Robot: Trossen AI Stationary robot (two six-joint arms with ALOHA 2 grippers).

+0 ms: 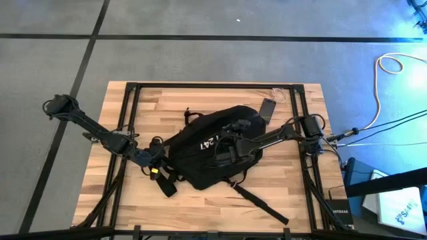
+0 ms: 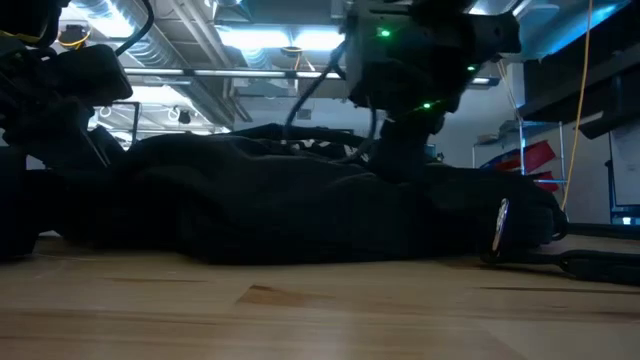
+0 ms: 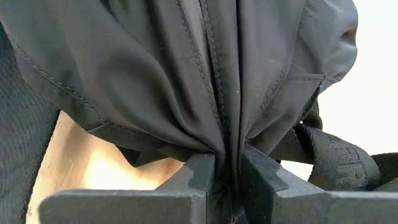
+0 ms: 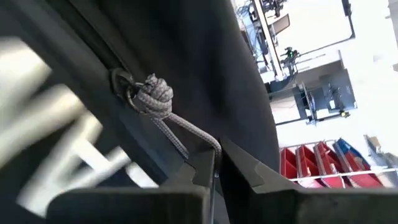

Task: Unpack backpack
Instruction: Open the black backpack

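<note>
A black backpack (image 1: 210, 150) lies flat in the middle of a butcher-block table (image 1: 120, 193), white lettering facing up, with both robot arms working at it. The left gripper (image 3: 227, 180) sits at the bag's left edge, its jaws pinched on a gathered fold of the black fabric; a webbing strap (image 3: 339, 163) hangs just beside that grip. The right gripper (image 4: 217, 167) is moving above the pack near its middle, jaws clamped together on a grey braided zipper-pull cord (image 4: 186, 134), whose knot (image 4: 153, 95) ties into a metal ring just ahead of the fingertips. A small flat black phone (image 1: 267, 108) lies on the table just beyond the backpack, behind the right gripper. A loose strap (image 1: 261, 203) trails from the bag toward the table's near edge.
</note>
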